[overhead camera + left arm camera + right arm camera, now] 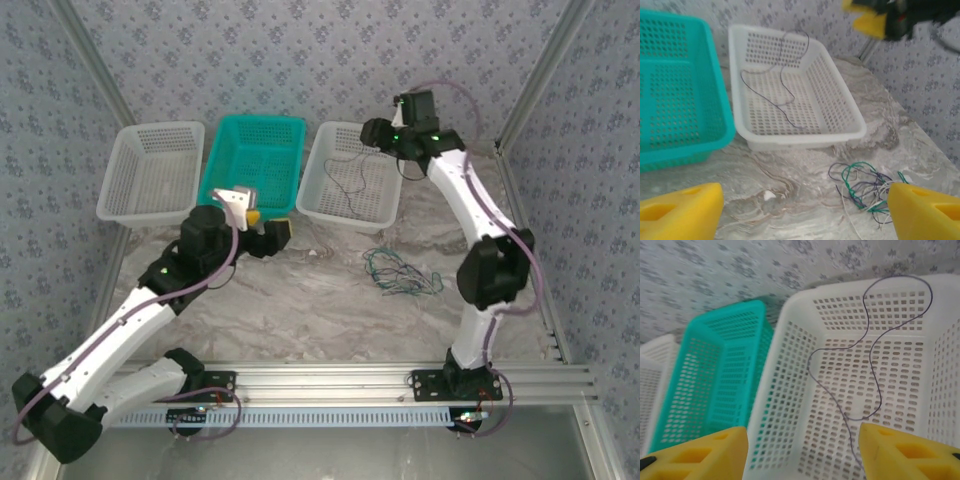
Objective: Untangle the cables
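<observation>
Left gripper spread, nothing between fingers, facing multicoloured tangle of thin wires on marble tabletop. Right gripper spread above white perforated plastic basket containing one thin dark wire.

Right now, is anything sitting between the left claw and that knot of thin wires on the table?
Nothing visible does. The open left gripper faces the knot of wires across bare table; the white basket stands beside that path.

walls: floral wallpaper (blue-grey) | table: marbled top | frame: aluminium rails
</observation>
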You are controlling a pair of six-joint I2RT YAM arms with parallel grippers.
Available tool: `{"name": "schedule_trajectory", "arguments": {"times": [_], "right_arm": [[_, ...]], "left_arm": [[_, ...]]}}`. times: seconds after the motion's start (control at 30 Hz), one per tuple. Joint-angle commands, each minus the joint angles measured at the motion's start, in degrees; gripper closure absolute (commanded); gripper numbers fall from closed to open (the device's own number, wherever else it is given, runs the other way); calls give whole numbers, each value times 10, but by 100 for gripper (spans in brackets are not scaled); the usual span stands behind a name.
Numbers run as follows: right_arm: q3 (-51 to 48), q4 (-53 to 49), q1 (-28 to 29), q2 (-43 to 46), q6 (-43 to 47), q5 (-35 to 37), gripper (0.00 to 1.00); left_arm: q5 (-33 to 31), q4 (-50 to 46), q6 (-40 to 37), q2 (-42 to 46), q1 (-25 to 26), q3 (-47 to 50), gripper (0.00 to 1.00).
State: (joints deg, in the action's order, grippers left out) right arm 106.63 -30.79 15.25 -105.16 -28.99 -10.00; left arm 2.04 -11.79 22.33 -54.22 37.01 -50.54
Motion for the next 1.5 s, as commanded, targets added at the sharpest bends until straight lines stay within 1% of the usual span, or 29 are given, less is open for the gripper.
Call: {"name": "schedule_trajectory", "arguments": {"times": [0.0, 0.13, 0.2, 0.23, 0.33, 0.43, 0.53, 0.67, 0.77, 0.87, 0.9, 0.93, 0.97, 1.03, 1.07, 1.2, 1.27, 1.33, 1.43, 1.47], "right_arm": [[-77, -20, -12, 95, -5, -21, 38], [-281, 21, -16, 240, -30, 67, 38], [-371, 29, -17, 293, -41, 89, 38], [-425, 33, -18, 315, -48, 96, 38], [-528, 44, -18, 357, -59, 98, 38], [-590, 49, -17, 353, -60, 76, 38], [-621, 57, -8, 318, -51, 69, 37], [-629, 62, 5, 262, -30, 82, 37], [-640, 91, 13, 237, -34, 63, 41], [-648, 112, 20, 216, -45, 54, 49], [-652, 119, 23, 210, -48, 53, 53], [-652, 122, 26, 206, -49, 52, 61], [-655, 124, 29, 204, -50, 50, 70], [-659, 128, 34, 207, -52, 46, 92], [-660, 128, 36, 210, -53, 45, 100], [-673, 140, 39, 250, -54, 12, 100], [-675, 144, 45, 274, -48, -11, 100], [-674, 143, 54, 291, -41, -25, 100], [-670, 142, 75, 306, -27, -51, 100], [-668, 140, 84, 309, -24, -51, 100]], "left_arm": [[4, 66, 32, -32, 31, 21, 16], [-16, 110, 40, -104, 94, 24, 17], [-31, 124, 41, -145, 122, 20, 17], [-33, 138, 45, -167, 136, 17, 18], [-34, 173, 58, -230, 164, 5, 19], [-39, 187, 58, -277, 182, -14, 19], [-43, 198, 60, -307, 186, -25, 19], [-48, 201, 60, -324, 186, -31, 18], [-53, 196, 62, -331, 186, -32, 18], [-56, 169, 79, -344, 186, -46, 18], [-56, 157, 87, -350, 185, -55, 18], [-56, 149, 97, -356, 185, -60, 18], [-59, 147, 108, -359, 184, -62, 18], [-70, 153, 132, -364, 185, -59, 18], [-75, 155, 141, -366, 184, -58, 18], [-84, 120, 214, -385, 166, -69, 18], [-73, 109, 257, -394, 151, -66, 21], [-63, 119, 292, -399, 138, -54, 25], [-55, 132, 330, -404, 123, -39, 43], [-56, 127, 342, -407, 121, -39, 46]]}}
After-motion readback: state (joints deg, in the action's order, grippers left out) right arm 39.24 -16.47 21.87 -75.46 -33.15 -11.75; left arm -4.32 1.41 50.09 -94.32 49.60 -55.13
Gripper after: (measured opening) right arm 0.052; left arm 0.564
